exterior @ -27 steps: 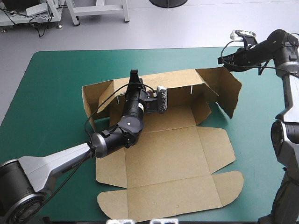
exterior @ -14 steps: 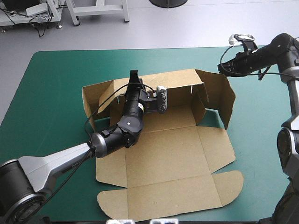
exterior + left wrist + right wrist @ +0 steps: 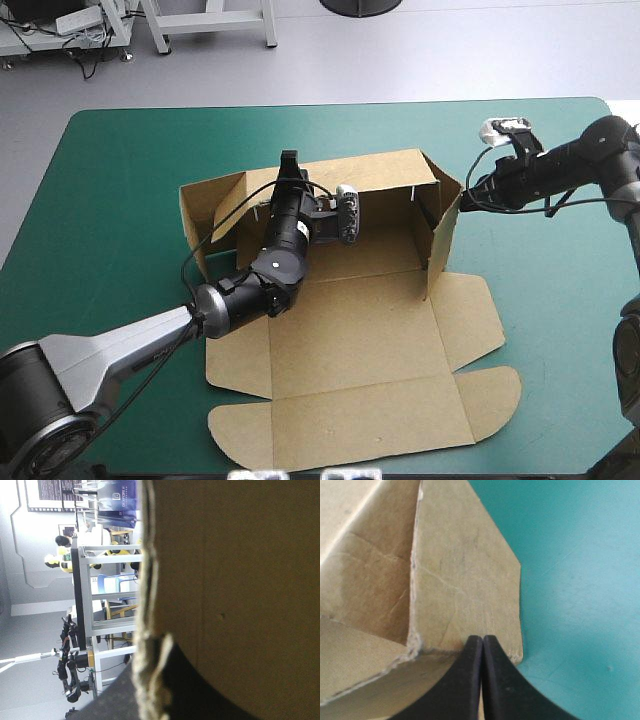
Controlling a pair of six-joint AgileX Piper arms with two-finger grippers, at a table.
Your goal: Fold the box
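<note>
Left gripper (image 3: 288,163): clamped on the box (image 3: 350,340), at the top edge of its raised far wall. Its wrist view shows the cut board edge running between the black fingers. Right gripper (image 3: 482,642): fingers together in one point, tip against the outside of the upright right-hand wall, seen closest in its own view. The box sits mid-table on the teal-green cover (image 3: 120,180), lid panel flat toward the near edge.

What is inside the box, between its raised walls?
The left gripper and its arm reach inside the box, gripping the back wall at its top. Bare floor shows beside the arm; what lies under the arm is covered.
</note>
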